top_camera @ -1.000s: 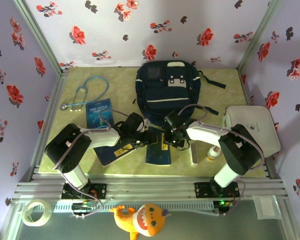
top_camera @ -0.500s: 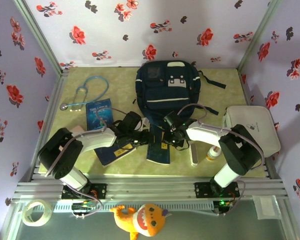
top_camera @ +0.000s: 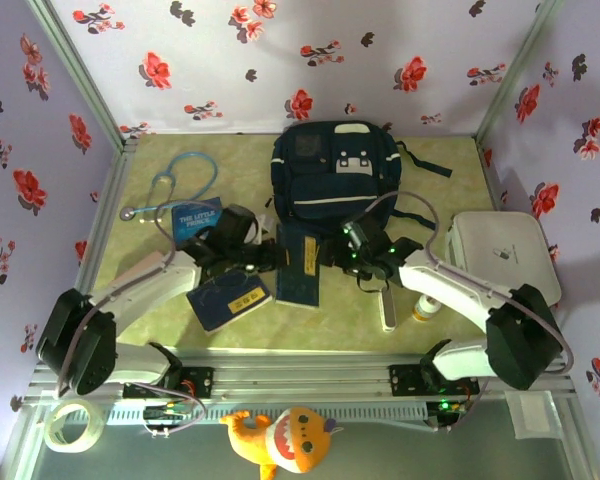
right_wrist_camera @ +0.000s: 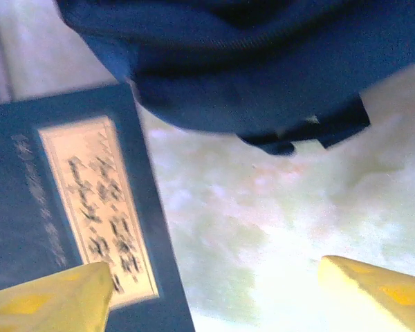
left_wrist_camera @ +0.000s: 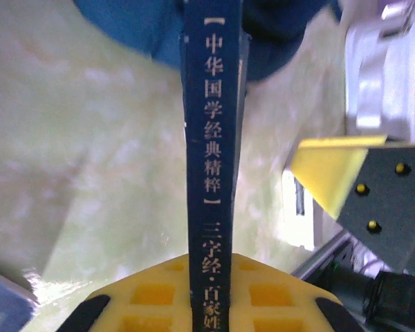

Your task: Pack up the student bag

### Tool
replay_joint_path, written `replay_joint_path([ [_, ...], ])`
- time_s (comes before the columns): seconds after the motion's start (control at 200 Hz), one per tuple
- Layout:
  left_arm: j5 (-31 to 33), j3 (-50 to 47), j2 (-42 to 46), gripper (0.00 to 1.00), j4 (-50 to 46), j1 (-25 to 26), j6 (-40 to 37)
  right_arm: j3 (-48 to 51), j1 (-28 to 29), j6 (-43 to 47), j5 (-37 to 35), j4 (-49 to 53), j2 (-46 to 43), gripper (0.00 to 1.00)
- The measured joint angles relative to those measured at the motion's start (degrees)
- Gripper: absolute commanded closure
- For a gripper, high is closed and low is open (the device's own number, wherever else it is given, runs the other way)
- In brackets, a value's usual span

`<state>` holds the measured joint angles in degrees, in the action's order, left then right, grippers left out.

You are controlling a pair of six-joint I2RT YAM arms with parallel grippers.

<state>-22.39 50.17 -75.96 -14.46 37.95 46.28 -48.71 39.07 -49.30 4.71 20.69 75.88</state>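
Left gripper (top_camera: 268, 260) clamps navy book (top_camera: 298, 270) edge, mid-desk (top_camera: 235, 165), beside bag (top_camera: 335, 170) at far edge. Right gripper (top_camera: 330, 260) jaws wide, alongside.

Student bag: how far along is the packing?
Done: nothing visibly packed. In hand: left gripper clamps the dark blue book at its spine, just short of the student bag; right gripper open alongside. Left: that book, the Little Prince book, stethoscope and bottle are outside.

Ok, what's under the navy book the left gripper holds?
Green table shows either side of the book in the left gripper; its far end reaches the student bag. Directly beneath is covered.
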Motion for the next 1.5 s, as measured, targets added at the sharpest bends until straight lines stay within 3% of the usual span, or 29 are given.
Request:
replay_joint_path([
  [0.235,2.95,12.09,0.81,1.0,1.14,-6.38,1.77,-3.17,-3.8,-4.0,2.82,-7.91,-1.31,0.07],
  [0.405,3.43,15.69,-2.6,1.0,8.96,-10.67,9.4,-2.58,-5.35,-10.71,5.49,-21.29,-1.31,0.01],
  [0.615,3.82,16.48,-7.58,1.0,14.56,-11.5,18.38,-2.1,-5.35,-20.39,8.37,-37.48,-0.09,0.01],
  [0.87,3.78,16.46,-8.09,1.0,23.56,-11.52,26.56,-1.2,-5.35,-28.02,9.03,-46.38,4.0,0.02],
  [1.22,2.91,15.32,-9.31,1.0,28.11,-11.52,30.93,-0.96,-5.35,-32.3,9.27,-53.59,8.68,0.17],
  [1.5,1.77,14.38,-9.62,1.0,29.92,-11.52,32.11,-1.18,-5.35,-33.86,8.98,-58.99,11.19,0.43],
])
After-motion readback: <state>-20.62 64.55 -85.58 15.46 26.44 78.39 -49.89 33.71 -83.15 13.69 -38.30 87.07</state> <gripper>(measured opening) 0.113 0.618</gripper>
